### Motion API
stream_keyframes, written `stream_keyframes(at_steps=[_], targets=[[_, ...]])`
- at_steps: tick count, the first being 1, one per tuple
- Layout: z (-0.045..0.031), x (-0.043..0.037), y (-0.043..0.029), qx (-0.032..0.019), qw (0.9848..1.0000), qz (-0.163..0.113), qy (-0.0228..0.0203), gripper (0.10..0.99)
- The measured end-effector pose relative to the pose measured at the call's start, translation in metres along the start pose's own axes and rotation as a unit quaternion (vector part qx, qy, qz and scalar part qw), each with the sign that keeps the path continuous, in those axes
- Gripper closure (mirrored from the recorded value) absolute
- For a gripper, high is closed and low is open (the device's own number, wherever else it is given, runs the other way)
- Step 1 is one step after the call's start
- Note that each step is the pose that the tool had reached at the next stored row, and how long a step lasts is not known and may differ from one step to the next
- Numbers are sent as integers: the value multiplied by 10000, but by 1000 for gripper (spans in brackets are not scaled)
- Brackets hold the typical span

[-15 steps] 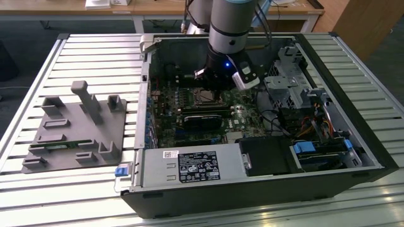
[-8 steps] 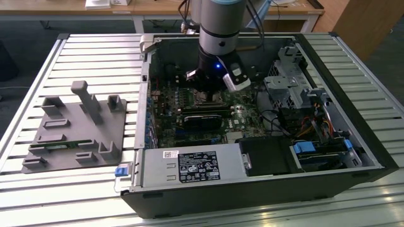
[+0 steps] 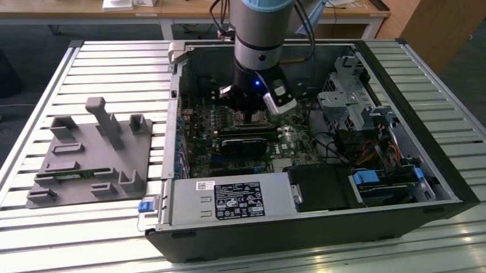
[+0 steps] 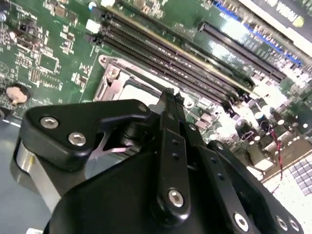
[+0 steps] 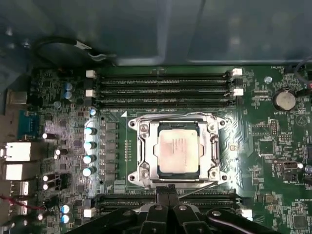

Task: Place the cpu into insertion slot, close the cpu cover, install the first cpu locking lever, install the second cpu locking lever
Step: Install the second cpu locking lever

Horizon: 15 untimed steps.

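With the silvery-tan square cpu (image 5: 178, 153) already seated in the grey-rimmed insertion slot (image 5: 213, 152) mid-motherboard and the silver cut-out cpu cover (image 5: 147, 148) apparently down, lever status is unclear, and the black gripper (image 5: 168, 195) sits clenched, empty, just beside the socket's near edge.

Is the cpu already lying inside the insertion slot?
Yes, in the first wrist view the cpu lies flat inside the insertion slot.

Print shows on the white-and-black labels of the power supply (image 3: 231, 200) in the exterior view, on the chip (image 5: 178, 152) and as tiny white markings on the green circuit board (image 5: 273, 146) in the first wrist view, yet none of it can be read
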State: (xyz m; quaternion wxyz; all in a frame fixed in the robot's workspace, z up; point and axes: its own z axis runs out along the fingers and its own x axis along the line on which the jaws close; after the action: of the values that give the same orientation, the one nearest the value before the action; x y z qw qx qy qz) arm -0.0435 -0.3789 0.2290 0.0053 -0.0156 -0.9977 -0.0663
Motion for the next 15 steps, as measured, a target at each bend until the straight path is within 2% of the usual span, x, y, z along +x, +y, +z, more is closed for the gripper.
stream_keyframes(at_steps=[3, 6, 9, 15], targets=[[-7, 18, -49, -35, 10000, 1, 1, 980], [-9, 83, -75, -80, 10000, 0, 2, 980], [4, 119, -99, -91, 10000, 0, 2, 980], [99, 128, -118, -92, 10000, -1, 3, 980]])
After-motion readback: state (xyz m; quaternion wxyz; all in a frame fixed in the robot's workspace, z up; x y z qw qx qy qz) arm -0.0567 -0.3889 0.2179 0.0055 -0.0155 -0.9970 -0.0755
